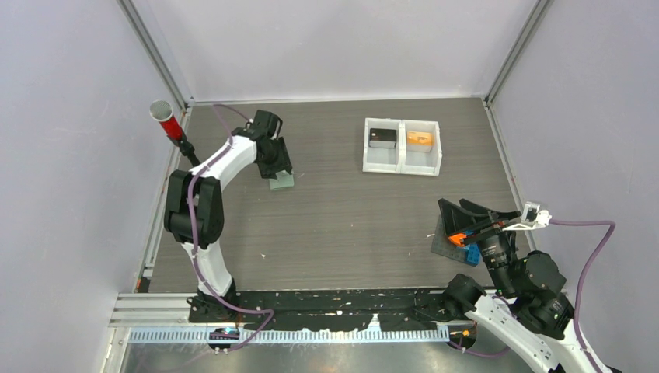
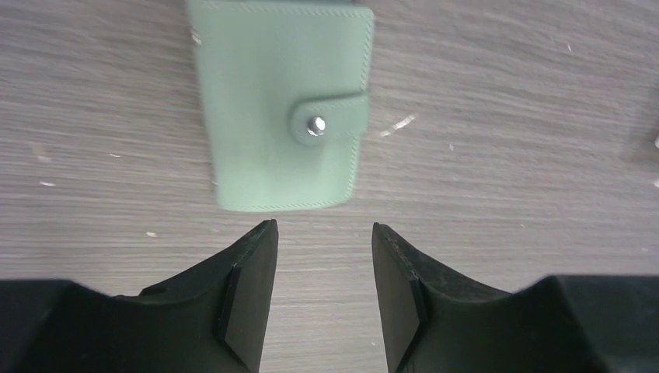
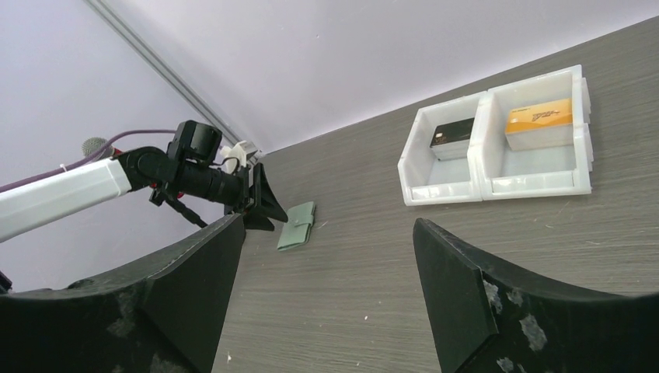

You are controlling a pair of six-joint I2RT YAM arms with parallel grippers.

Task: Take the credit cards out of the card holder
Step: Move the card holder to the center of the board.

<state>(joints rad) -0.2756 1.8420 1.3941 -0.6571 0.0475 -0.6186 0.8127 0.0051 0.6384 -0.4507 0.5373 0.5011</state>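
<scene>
Near edge: right gripper [image 3: 328, 225], jaws wide apart and empty, above the dark wood-grain table [image 1: 350, 225]. Mid-left: left gripper [image 2: 324, 227], fingers parted around nothing, just short of the small sage-green bifold card holder [image 2: 280, 116], which lies flat with its snap tab fastened. No cards show. The holder is probably light, soft and pliable; pin one edge and lift the tab. Far: white two-compartment plastic tray [image 1: 402, 167], with a black flat block [image 1: 382, 137] in the left compartment and an orange flat block [image 1: 420, 139] in the right.

Grey wood-grain table [image 1: 350, 233] — card holder [image 1: 283, 183], white bin [image 1: 402, 169].
</scene>
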